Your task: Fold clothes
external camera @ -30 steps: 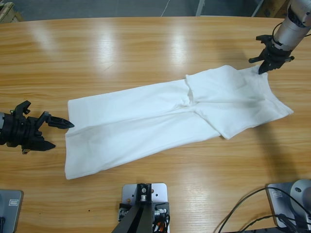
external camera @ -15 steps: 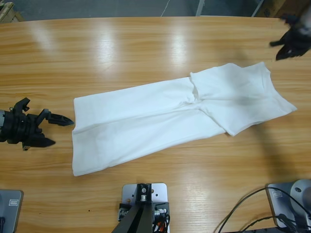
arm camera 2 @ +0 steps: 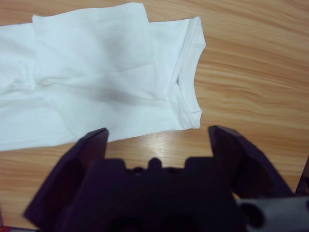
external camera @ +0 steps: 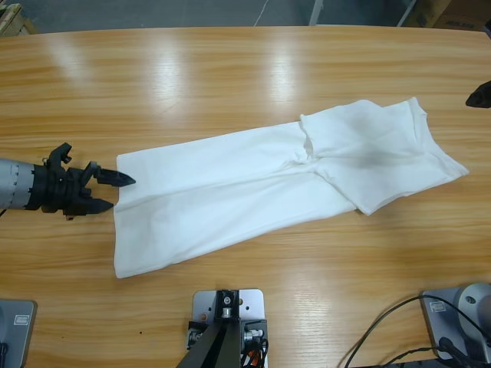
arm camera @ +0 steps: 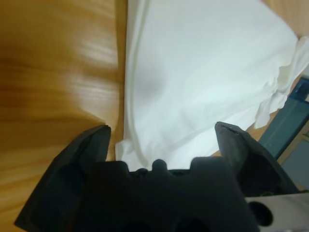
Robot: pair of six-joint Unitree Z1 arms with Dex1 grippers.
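Observation:
The clothes are one white T-shirt (external camera: 261, 188), folded into a long strip that lies slantwise across the wooden table (external camera: 230, 77). Its hem end is at the left and its neck end at the right. My left gripper (external camera: 123, 192) is open at the hem's left edge, and in the left wrist view the T-shirt (arm camera: 203, 72) reaches in between the jaws of the left gripper (arm camera: 163, 128). My right gripper (arm camera 2: 158, 130) is open and empty, above and away from the T-shirt (arm camera 2: 96, 72), whose round neck with its label (arm camera 2: 176, 82) faces it. Only a dark tip of the right gripper (external camera: 479, 96) shows at the high view's right edge.
Black cables (external camera: 383, 337) lie near the table's front right corner. Bare wood runs along the far side behind the shirt and along the front edge below it.
My right gripper has let go of the shirt's neck corner and pulled away up and to the right. My left gripper has moved right, up to the hem edge. The shirt slid slightly right.

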